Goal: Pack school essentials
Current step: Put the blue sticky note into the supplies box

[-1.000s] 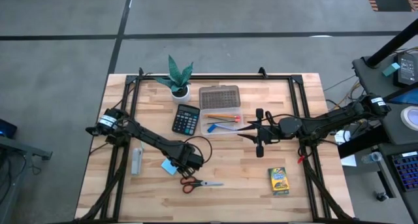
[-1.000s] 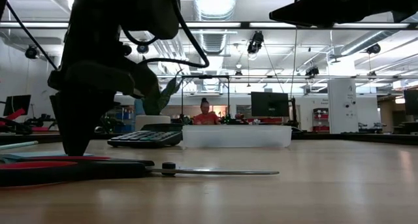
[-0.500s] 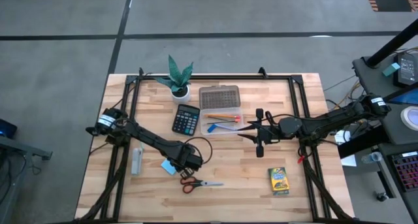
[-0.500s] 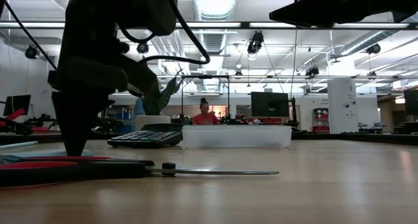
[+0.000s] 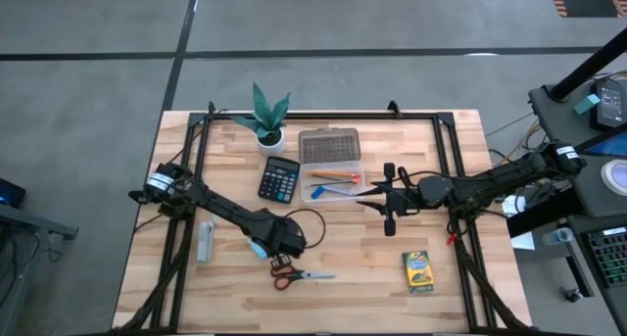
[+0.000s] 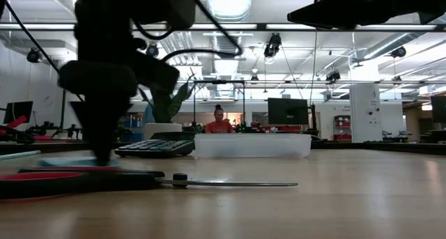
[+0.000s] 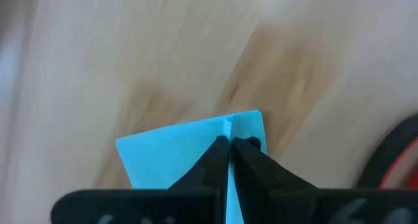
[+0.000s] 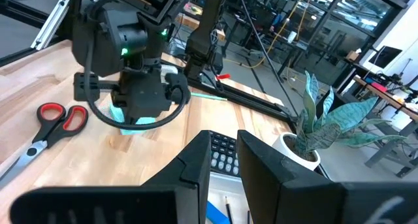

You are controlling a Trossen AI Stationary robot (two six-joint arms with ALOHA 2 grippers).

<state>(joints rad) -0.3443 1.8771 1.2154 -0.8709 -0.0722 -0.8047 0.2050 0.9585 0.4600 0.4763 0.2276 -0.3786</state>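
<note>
Now that the left gripper (image 7: 230, 145) has gone from partly open to fully pinched within the last second, its two dark fingers meet on the edge of the light-blue note pad (image 7: 183, 152), which lies flat on the table (image 7: 294, 48) with a curve of red scissor handle at the right edge of the wrist picture. Seen from above, that gripper (image 5: 277, 240) sits in the lower left-centre of the frame and covers most of the pad (image 5: 256, 248), where a second ago more of the blue square showed beside it. Just below lie the red-handled scissors (image 5: 294, 274), untouched, and the crayon box (image 5: 418, 270) rests at the lower right, well apart. Further up, in the middle of the frame, the clear box (image 5: 331, 179) holds a few pens, with the calculator (image 5: 279, 177) to its left and the potted plant (image 5: 266, 116) above that. The right gripper (image 5: 389, 199) hangs just right of the clear box, its fingers set narrow and holding nothing.

Judging by this, the pad is freshly gripped and not yet lifted; carrying it up to the clear box looks like the step in hand, with scissors and crayons left to pack
</note>
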